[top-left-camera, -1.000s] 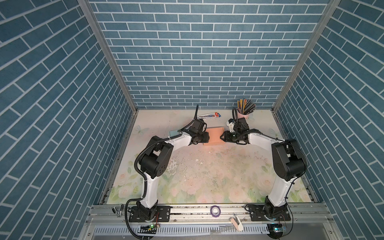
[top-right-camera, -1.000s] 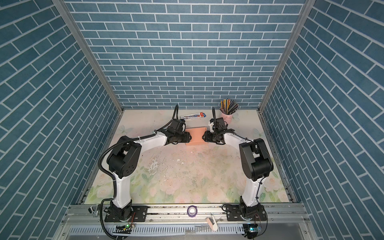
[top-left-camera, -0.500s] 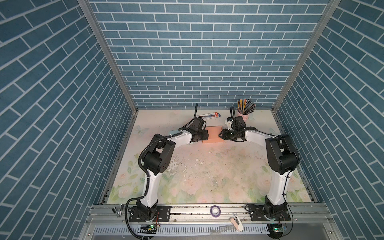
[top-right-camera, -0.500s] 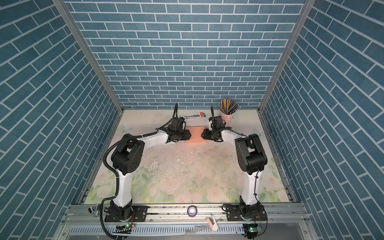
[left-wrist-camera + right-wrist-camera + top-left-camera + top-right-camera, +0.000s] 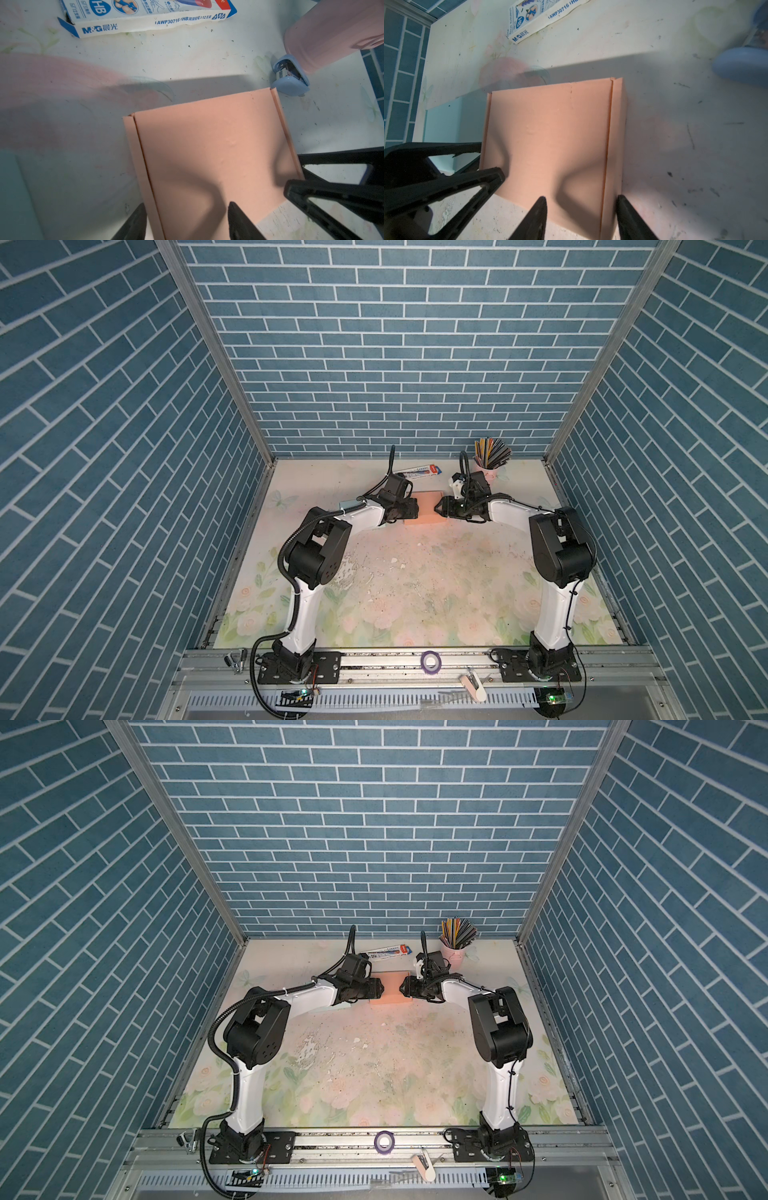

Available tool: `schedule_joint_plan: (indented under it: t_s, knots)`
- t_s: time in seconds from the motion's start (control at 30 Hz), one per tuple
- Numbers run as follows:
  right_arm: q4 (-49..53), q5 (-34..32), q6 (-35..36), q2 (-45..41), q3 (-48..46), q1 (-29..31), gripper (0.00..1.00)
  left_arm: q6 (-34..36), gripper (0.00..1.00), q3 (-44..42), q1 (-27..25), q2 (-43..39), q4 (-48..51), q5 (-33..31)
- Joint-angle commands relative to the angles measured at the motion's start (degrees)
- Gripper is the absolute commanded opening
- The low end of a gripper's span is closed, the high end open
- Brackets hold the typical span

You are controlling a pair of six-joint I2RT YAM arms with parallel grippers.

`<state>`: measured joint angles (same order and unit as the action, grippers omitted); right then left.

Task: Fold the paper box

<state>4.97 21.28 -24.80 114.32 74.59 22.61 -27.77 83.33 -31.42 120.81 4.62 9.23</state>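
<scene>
Arms reach in from both sides in both top views. The flat peach-pink paper box (image 5: 424,515) lies with its lid down near the back of the flowery table (image 5: 415,593), right between them. The black left gripper (image 5: 414,509) is at the box's left side. The black right gripper (image 5: 439,510) is at its right side. From up here the fingers are too small to tell how they stand. A long white and blue pencil carton (image 5: 417,470) lies behind the box. A pink cup full of coloured pencils (image 5: 490,458) stands near the back right.

In the left wrist view, the left gripper (image 5: 186,204) has its fingers apart. One finger (image 5: 137,220) is just outside the box's side wall and one is over the lid. The edge of the box (image 5: 207,145) sits in the wide gap between them and is not pinched. The right gripper (image 5: 295,172) is at the far side of the box, with its fingers apart too. A small light blue plastic thing (image 5: 291,81) lies just beside the box's far corner, near the cup (image 5: 332,31).

In the right wrist view, the right gripper (image 5: 581,197) also has its fingers apart, one over the lid and one just outside the side wall. The left gripper (image 5: 490,160) is at the other side, with one tip at the lid's edge. A pale blue flat sheet (image 5: 446,124) lies beside the box (image 5: 550,135) there.
</scene>
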Motion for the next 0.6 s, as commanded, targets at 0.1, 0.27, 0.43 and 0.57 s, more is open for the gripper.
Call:
schedule_joint_plan:
  t_s: [0.1, 0.27, 0.43, 0.57]
  knots:
    - [-1.76, 1.28, -0.82, -3.93, -0.62, 1.38, 0.62, -0.24, 0.71, -1.06, -0.23, -2.32, -2.52, 2.16]
    - [-1.02, 0.19, -0.43, -6.0, -1.46, 1.3, 0.69, -0.33, 0.8, -2.2, -0.06, -4.25, -2.6, 1.7]
    - [-0.43, -0.6, -0.25, -8.16, -2.32, 1.21, 0.78, 0.2, 0.87, -3.52, 0.04, -7.35, -2.35, 1.48]
    - [0.01, -1.38, 0.19, -10.21, -3.81, 1.03, 0.8, 0.87, 0.88, -4.78, 0.11, -10.45, -1.76, 1.31]
